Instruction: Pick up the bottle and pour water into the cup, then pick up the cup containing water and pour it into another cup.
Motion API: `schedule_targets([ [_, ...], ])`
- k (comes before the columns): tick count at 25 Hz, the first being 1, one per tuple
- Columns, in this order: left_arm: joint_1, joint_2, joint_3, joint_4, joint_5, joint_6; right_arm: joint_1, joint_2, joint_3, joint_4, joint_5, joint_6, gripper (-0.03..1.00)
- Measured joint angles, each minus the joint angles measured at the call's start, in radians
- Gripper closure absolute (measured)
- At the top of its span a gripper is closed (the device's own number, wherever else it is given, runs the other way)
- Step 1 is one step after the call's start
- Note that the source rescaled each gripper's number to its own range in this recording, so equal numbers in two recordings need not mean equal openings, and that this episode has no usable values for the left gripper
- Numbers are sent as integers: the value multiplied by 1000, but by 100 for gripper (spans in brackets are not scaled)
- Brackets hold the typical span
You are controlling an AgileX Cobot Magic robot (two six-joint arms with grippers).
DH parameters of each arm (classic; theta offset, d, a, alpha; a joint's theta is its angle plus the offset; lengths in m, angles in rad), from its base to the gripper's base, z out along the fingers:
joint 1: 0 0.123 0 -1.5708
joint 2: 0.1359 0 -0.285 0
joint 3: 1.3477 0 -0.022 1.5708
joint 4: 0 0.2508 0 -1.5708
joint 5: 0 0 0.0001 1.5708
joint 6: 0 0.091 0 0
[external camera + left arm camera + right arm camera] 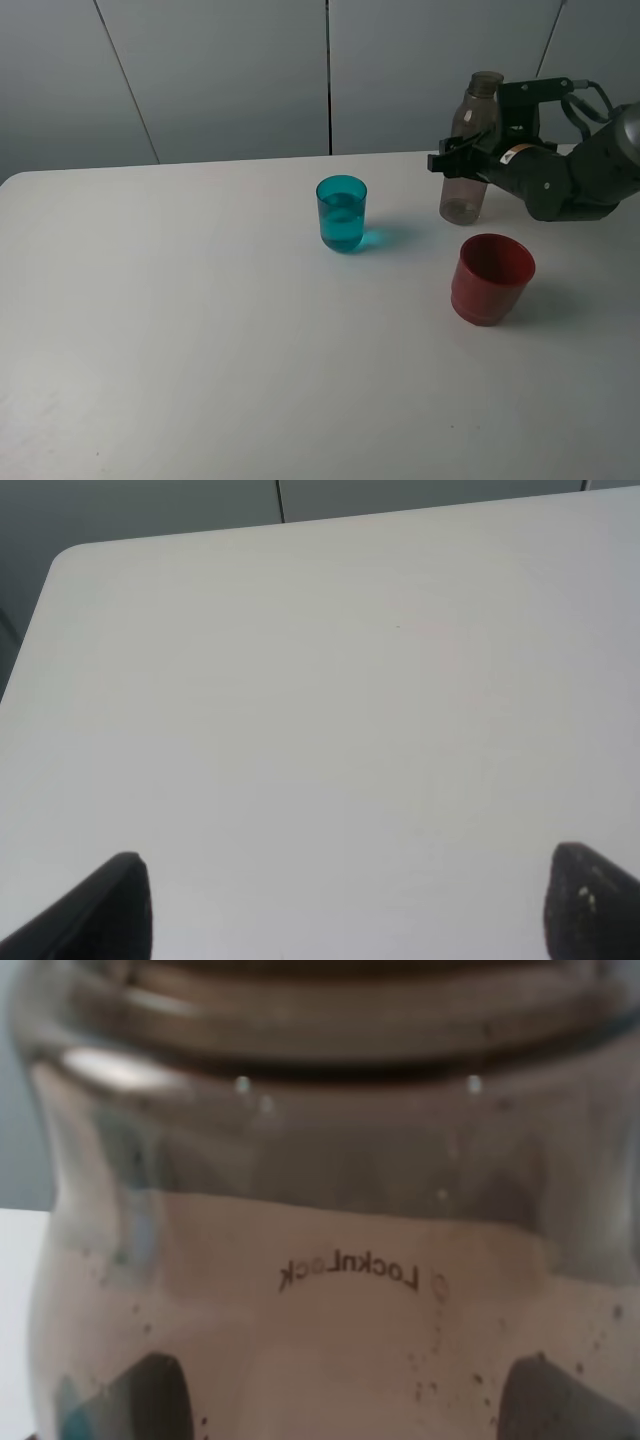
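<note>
On table (180, 330): bottle (462, 198) upright at far right, near back edge; cup (342, 213) left of bottle, mid-table; second cup (491, 278) before bottle, right of cup.

Glossy translucent smoky plastic bottle (462, 200), translucent teal plastic cup (342, 215), opaque smooth red plastic cup (490, 285), matt white table (200, 330).

The right arm (575, 178) reaches in from the right edge of the exterior high view, forearm roughly level, its right gripper (462, 157) clamped around the middle of the bottle (462, 197). The left gripper (345, 905), seen only by its own wrist camera, hangs above the bench (320, 730), dark fingers (115, 910) spread wide apart.
</note>
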Motion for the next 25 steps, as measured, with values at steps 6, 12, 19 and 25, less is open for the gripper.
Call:
schedule_targets([
  [6, 0, 0, 0, 0, 0, 0, 0, 0, 0, 0, -8, 2, 3],
  [12, 0, 0, 0, 0, 0, 0, 0, -76, 0, 0, 41, 2, -2],
  [19, 0, 0, 0, 0, 0, 0, 0, -267, 1, 0, 217, -26, -2],
  [25, 0, 0, 0, 0, 0, 0, 0, -473, 1, 2, 518, -37, -3],
])
